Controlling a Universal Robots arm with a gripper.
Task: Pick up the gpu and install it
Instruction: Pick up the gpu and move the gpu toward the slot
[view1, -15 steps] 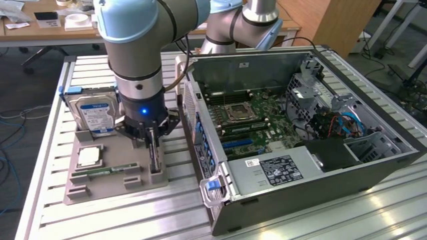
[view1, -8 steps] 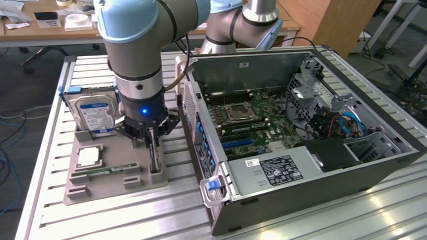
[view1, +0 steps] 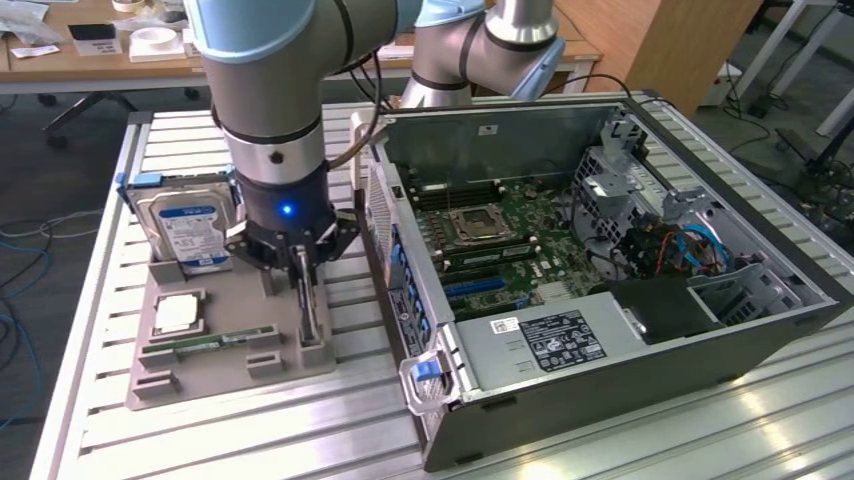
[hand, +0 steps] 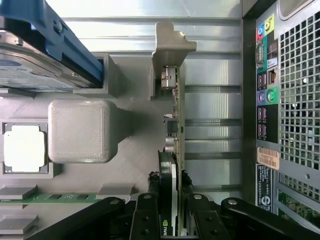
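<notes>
So the black two-finger claw (view1: 299, 275) on the grey robot arm is clamped down on the gpu (view1: 311, 318), a thin flat card with a black cooler face and a brownish circuit-board back. The card stands on edge in its slot in the grey plastic parts tray (view1: 214, 385). From the wrist view, the claw (hand: 170, 210) has a finger on each face of the gpu (hand: 174, 125), pressed right up against it, and the card's lower edge is sitting in the tray (hand: 135, 165).

In the exterior view, the silver hard drive with the blue-white label (view1: 187, 225) stands upright at about 10 o'clock from the claw. The square silver processor chip (view1: 178, 313) is at 8 o'clock, and the slim green memory stick (view1: 214, 345) lies just below it. The open black computer case (view1: 627, 385) sits at 3 o'clock, right beside the tray. Everything is on a slatted aluminium table (view1: 240, 440).
</notes>
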